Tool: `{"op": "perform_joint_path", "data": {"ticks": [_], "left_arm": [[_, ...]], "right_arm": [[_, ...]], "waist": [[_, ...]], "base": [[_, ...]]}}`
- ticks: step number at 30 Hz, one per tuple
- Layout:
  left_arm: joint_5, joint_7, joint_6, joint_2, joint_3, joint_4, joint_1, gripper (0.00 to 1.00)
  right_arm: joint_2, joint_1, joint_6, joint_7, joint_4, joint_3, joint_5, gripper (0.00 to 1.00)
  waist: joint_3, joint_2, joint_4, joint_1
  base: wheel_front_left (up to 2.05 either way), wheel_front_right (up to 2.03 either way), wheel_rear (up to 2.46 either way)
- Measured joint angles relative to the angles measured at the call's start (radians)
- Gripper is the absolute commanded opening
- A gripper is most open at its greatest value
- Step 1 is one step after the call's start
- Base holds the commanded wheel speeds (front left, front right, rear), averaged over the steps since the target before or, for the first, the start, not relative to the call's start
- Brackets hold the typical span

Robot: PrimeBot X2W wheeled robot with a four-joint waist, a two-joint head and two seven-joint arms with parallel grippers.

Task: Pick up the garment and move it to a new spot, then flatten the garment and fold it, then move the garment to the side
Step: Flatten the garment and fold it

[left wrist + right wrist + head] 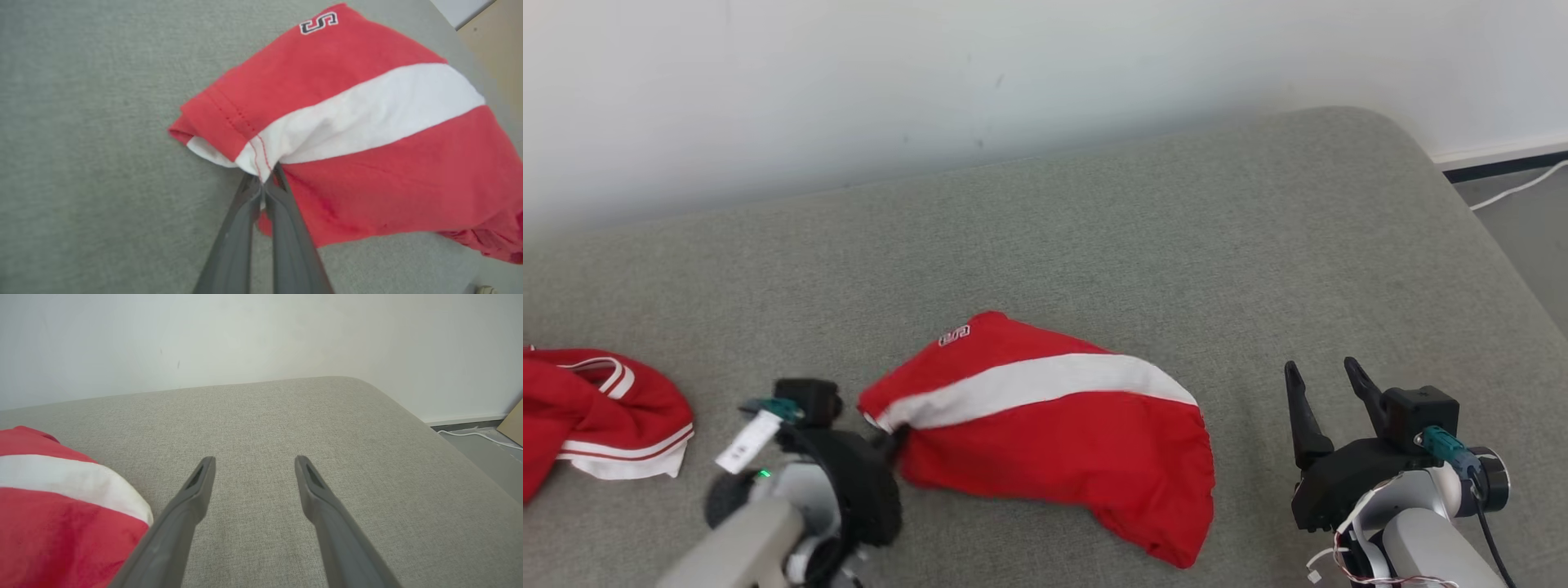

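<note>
garment [1045, 425] lies crumpled on grey cushion [1176, 245]; left gripper [264, 179] fingers clenched on its left hem, right gripper [254, 461] fingers spread & empty. pickup barely begun; move, flatten, fold, set-aside all to do.

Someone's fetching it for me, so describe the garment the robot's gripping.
On the grey cushion, the garment lies mid-surface, its hem pinched by the left gripper. Unlike the other red garment at the far left, it has one broad white band.

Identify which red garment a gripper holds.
The middle garment with the broad white band, pinched by the left gripper; the thin-striped garment at far left lies untouched.
</note>
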Motion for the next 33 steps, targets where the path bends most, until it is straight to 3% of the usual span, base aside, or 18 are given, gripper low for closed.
{"op": "perform_joint_path", "data": {"ticks": [8,22,23,24,25,33], "left_arm": [[0.034,-0.059,0.022,0.119,0.049,0.000,-0.073,0.00],[0.017,-0.063,-0.003,0.108,0.022,0.031,0.052,0.00],[0.016,-0.064,-0.003,0.107,0.022,0.033,0.052,0.06],[0.016,-0.069,-0.003,0.107,0.021,0.035,0.052,0.36],[0.016,-0.076,-0.001,0.106,0.021,0.035,0.053,1.00],[0.027,-0.125,0.034,0.108,0.019,0.011,0.101,1.00]], "right_arm": [[0.004,0.017,-0.001,-0.006,0.002,-0.004,0.003,1.00],[0.032,0.009,0.000,-0.008,0.006,0.027,0.003,1.00],[0.032,0.009,0.002,-0.008,0.007,0.026,0.003,1.00],[0.032,0.009,0.007,-0.008,0.009,0.027,0.005,1.00],[0.034,0.009,0.011,-0.008,0.011,0.028,0.011,1.00],[0.043,0.028,0.056,0.009,0.008,0.030,0.066,1.00]], "waist": [[-0.006,0.0000,0.046,0.0000],[0.005,0.0000,0.092,0.0000],[0.005,0.0000,0.091,0.0001],[0.003,0.0000,0.091,0.0000],[0.000,0.0000,0.091,0.0000],[-0.033,-0.0001,0.093,-0.0001]], "base": [[0.00,0.00,0.00],[0.00,0.00,0.00],[0.00,0.00,0.00],[0.00,0.00,0.00],[0.00,0.00,0.00],[0.00,0.00,0.00]]}}
